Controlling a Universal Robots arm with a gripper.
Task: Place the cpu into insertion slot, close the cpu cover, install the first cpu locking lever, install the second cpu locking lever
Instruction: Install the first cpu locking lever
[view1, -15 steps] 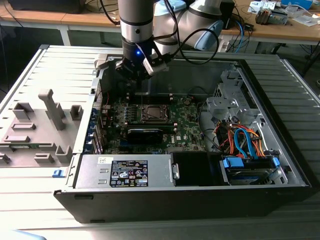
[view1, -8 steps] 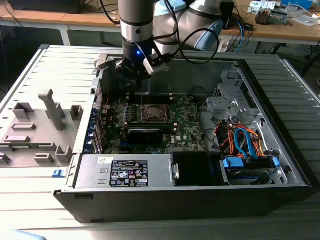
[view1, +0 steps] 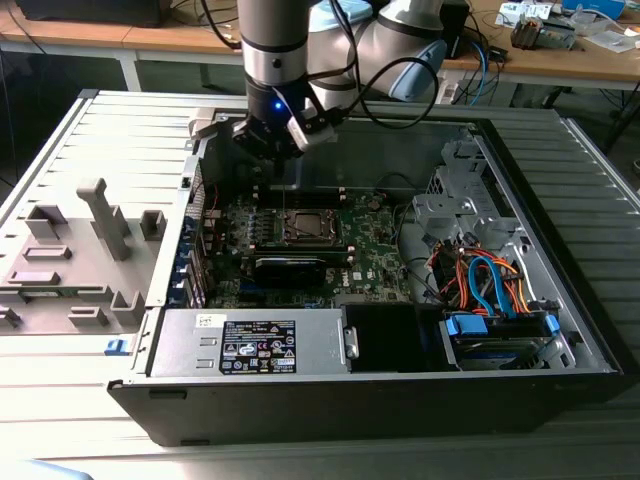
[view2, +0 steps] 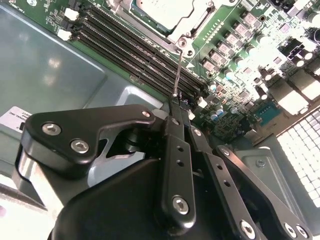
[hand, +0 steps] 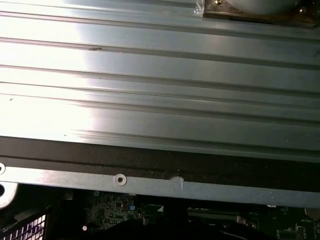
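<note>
Exterior view: the hand (view1: 272, 140) is seen hanging over the board in the open pc case (view1: 330, 400), close to the slot (view1: 309, 226) mid-board. A silver-grey square, prob the cpu (view2: 162, 11), seems already seated in the second wrist view, w/ the cover (view2: 187, 31) looking down around it. One thin lever (view2: 178, 67) is seen sticking out unlatched, so levers are judged not done yet. Hand fingers are pressed together, nothing held.
</note>
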